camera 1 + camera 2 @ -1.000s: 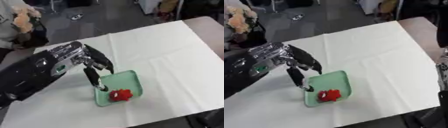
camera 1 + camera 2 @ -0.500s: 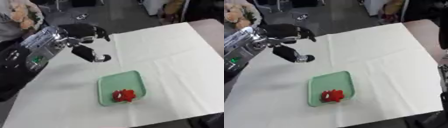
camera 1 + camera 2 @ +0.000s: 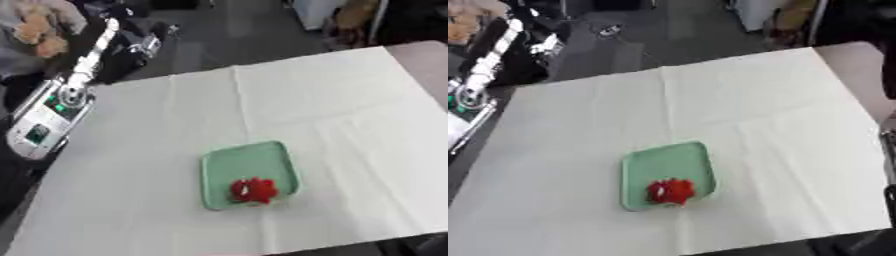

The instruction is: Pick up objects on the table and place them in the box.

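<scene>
Red thing: a small red lump (image 3: 253,190) sits in the green tray (image 3: 248,161), near the tray's front edge. I cannot tell what it is.
Tray: it lies flat on the white cloth (image 3: 350,110) over the worktop, a bit in front of the middle.
Other things to pick: I see none on the cloth. I think the job may be done, or close to it.
My left arm: its silver and black forearm (image 3: 52,107) is at the left edge, well apart from the tray.
My left hand: I cannot tell if it is spread or curled. A silver jointed finger and dark fingers show at the top of the arm.
My right hand: part of it shows at the right edge of the right eye view.
What could go wrong: the red thing is close to the tray's low front rim. If I bump the tray or tug the cloth, it could roll out.
Another risk: the cloth has folds. If my arm drags on one, the tray could slide with the cloth.
One more: I cannot see my hand well, so a reach from here could miss or knock the tray.
Writing: none I can read. My forearm has a small green patch, but no words show.
</scene>
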Controlling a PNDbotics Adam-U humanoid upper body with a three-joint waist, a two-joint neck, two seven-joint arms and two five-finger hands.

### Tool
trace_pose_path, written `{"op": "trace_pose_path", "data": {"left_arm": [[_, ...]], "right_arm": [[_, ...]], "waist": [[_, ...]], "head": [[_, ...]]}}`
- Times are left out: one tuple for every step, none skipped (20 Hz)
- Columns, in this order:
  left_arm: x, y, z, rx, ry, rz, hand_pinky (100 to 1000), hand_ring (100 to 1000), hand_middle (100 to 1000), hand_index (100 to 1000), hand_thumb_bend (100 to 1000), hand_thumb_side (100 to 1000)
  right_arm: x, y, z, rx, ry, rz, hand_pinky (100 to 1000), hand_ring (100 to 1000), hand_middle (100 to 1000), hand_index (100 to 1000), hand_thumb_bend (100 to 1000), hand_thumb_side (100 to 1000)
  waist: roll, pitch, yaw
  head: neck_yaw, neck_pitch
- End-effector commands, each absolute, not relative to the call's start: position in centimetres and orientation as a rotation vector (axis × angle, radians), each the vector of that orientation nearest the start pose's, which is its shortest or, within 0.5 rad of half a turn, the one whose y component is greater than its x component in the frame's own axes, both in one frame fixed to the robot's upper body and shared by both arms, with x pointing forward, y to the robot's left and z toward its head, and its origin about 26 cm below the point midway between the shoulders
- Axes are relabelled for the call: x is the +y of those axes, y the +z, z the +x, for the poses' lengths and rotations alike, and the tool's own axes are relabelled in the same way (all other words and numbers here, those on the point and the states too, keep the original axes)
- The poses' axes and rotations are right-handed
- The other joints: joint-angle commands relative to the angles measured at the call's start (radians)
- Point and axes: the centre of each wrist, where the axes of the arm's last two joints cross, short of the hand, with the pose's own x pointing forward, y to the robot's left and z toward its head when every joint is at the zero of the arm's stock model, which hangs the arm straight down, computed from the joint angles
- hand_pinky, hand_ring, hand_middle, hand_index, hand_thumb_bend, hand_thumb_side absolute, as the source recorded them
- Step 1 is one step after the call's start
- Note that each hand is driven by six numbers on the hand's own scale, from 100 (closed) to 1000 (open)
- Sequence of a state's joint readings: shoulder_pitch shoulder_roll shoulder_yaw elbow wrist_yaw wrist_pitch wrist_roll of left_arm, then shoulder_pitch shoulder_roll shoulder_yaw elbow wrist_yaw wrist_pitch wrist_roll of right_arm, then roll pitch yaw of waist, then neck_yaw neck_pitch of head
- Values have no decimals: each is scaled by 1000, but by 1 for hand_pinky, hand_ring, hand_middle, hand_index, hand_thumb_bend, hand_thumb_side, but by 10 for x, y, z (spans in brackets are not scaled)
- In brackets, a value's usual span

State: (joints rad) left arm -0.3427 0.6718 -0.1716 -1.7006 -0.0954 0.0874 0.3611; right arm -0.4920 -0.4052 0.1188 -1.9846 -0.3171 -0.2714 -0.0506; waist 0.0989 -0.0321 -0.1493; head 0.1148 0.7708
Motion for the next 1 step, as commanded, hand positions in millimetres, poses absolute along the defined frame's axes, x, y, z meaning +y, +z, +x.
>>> {"op": "trace_pose_path", "data": {"left_arm": [[308, 170, 325, -2154, -100, 680, 396, 508, 684, 814, 309, 809]], "right_arm": [[-226, 262, 309, 3499, -495, -427, 426, 638, 614, 648, 100, 833]], "waist": [[-6, -4, 6]], "head": [[-13, -1]]}}
